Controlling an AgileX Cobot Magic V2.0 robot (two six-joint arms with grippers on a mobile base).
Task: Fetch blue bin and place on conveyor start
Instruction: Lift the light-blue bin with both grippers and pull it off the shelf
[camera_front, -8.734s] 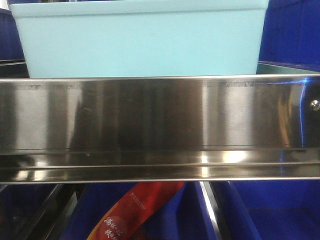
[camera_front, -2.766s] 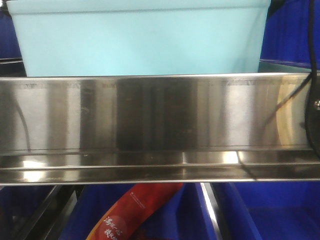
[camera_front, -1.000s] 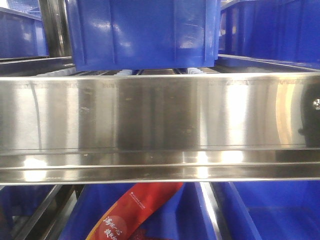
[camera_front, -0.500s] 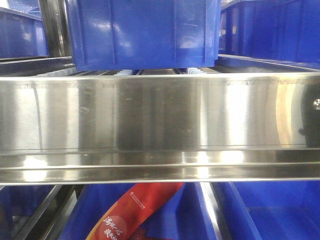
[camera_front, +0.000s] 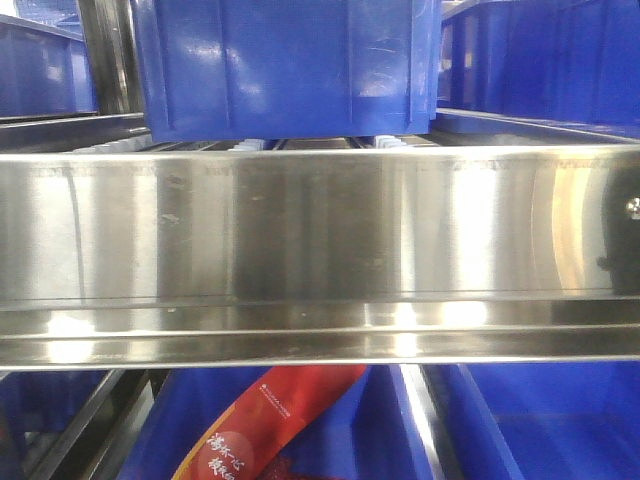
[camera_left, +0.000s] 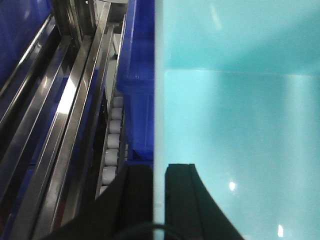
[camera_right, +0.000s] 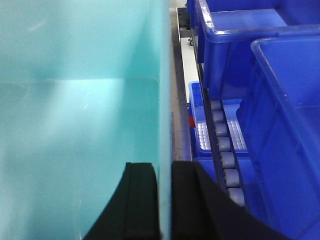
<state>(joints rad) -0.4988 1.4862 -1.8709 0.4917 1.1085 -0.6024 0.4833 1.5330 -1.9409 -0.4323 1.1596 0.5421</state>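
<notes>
The blue bin (camera_left: 240, 125) is a pale aqua tub whose inside fills most of both wrist views. My left gripper (camera_left: 159, 167) is shut on the bin's left wall, one black finger inside and one outside. On the opposite wall of the blue bin (camera_right: 75, 125) my right gripper (camera_right: 165, 165) is shut the same way. The bin does not show in the front view. The conveyor start is out of view.
A shiny stainless shelf rail (camera_front: 320, 230) spans the front view, with a dark blue bin (camera_front: 285, 65) on the shelf behind it and a red packet (camera_front: 265, 425) below. Roller tracks (camera_left: 112, 145) (camera_right: 222, 145) and dark blue bins (camera_right: 280, 100) flank the held tub.
The aqua bin that stood behind the rail in the front view earlier has left that view, uncovering the dark blue bin. Over the last second nothing has shifted.
</notes>
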